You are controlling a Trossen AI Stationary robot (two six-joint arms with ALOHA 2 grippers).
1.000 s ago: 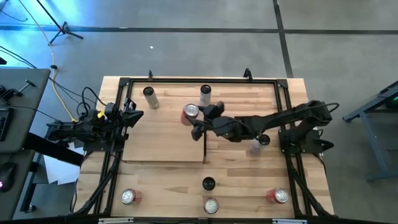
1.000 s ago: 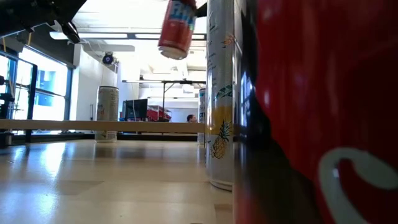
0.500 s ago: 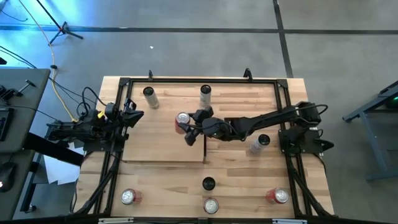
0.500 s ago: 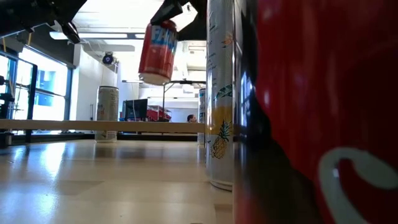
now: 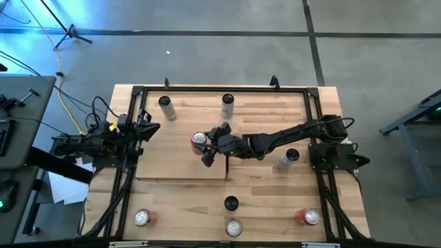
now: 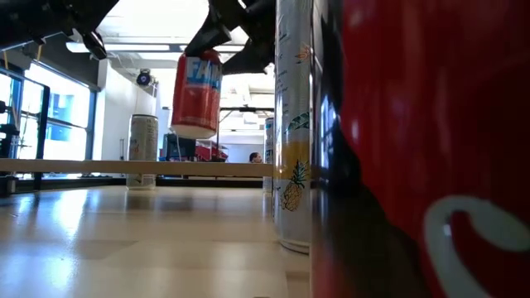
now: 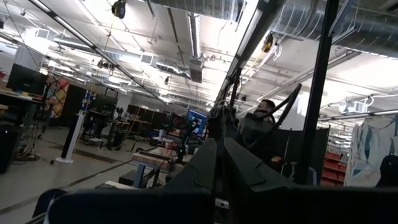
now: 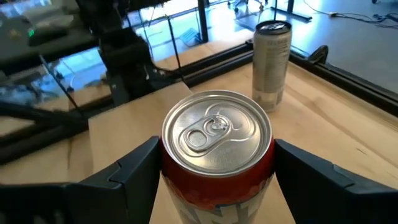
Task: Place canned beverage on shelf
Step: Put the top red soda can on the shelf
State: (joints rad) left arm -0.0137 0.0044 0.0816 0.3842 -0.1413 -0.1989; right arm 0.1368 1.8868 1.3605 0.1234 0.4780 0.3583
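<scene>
Can [image 5: 198,140] hangs upright above shelf [image 5: 165,162], pinched by right gripper [image 5: 207,143]; left gripper [image 5: 150,127] waits at table's left edge, fingers pressed together.

Bright overhead ceiling lights [image 7: 193,37]; glare on bench [image 6: 124,223]; nearest red can [image 6: 431,149] blurred, out of focus.

Red can [image 6: 195,93] held in the right gripper [image 6: 234,31], low view: white block letters on a blue patch, "FAN" readable, rest cut off by the can's curve. Tall white can [image 6: 294,124] just beside it: pineapple picture, small print not readable. Big red can [image 6: 431,149] nearest the camera: part of a white curl only, no readable word.
</scene>
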